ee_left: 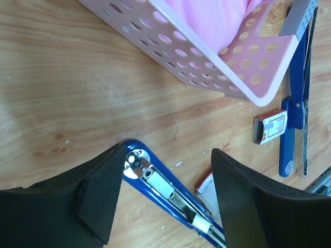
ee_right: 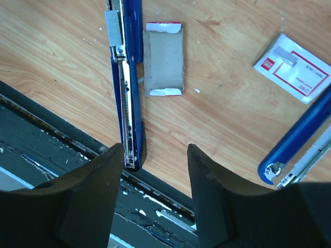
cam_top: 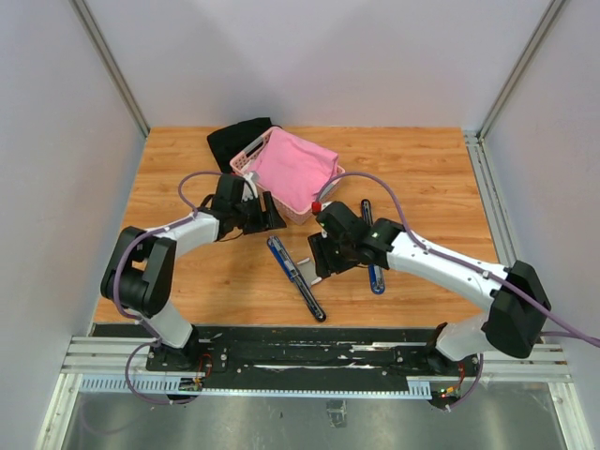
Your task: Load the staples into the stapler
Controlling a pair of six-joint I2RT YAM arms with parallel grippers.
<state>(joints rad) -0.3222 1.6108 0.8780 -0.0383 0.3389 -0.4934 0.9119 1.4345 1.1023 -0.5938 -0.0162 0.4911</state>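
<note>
L+R jaws open, empty, above opened stapler [ee_right: 126, 103]

Fixed camera high behind the arm bases, looking down over the whole light wooden table [cam_top: 422, 187], two wrist cameras close above it, both catching the long opened blue stapler [ee_right: 126, 88].

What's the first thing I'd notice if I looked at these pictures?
Probably the bright pink basket at the back of the wooden table, with a pink cloth heaped in it. In front of it, a blue stapler lies opened flat in the middle, with a second blue stapler to its right and a small white-and-red carton between them.
</note>
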